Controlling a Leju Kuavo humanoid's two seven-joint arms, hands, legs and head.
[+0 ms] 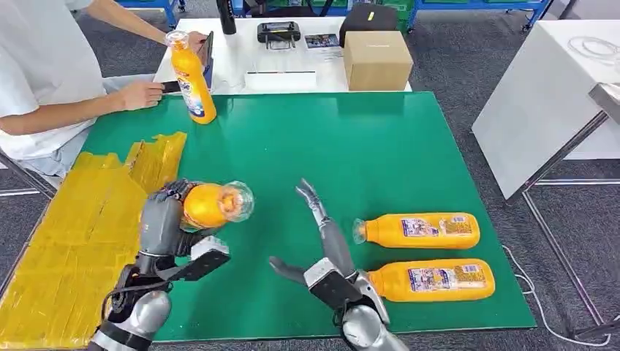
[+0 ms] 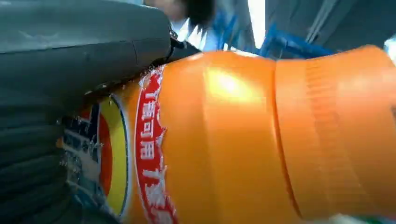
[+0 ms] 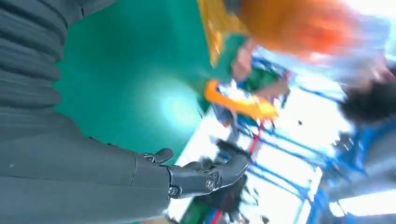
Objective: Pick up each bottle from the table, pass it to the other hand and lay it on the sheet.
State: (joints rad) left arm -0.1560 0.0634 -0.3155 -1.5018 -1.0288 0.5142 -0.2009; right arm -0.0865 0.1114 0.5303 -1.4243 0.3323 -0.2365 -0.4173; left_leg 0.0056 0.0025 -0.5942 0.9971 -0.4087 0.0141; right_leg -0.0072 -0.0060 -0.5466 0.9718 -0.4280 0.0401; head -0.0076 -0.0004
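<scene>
An orange bottle (image 1: 208, 205) is gripped on its side in the left hand (image 1: 167, 218), just beside the yellow sheet (image 1: 80, 227) and above the green bench (image 1: 329, 146), apparently for laying there, while the right hand (image 1: 322, 241) is held open and empty, seemingly having released it.

Cardboard box (image 1: 377, 60): on the white table (image 1: 234, 55) behind the worktop
Black device (image 1: 278, 32): beside the box
Person (image 1: 44, 73): seated at far left

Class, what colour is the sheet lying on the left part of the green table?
Yellow. The sheet shows best in the head view.
</scene>
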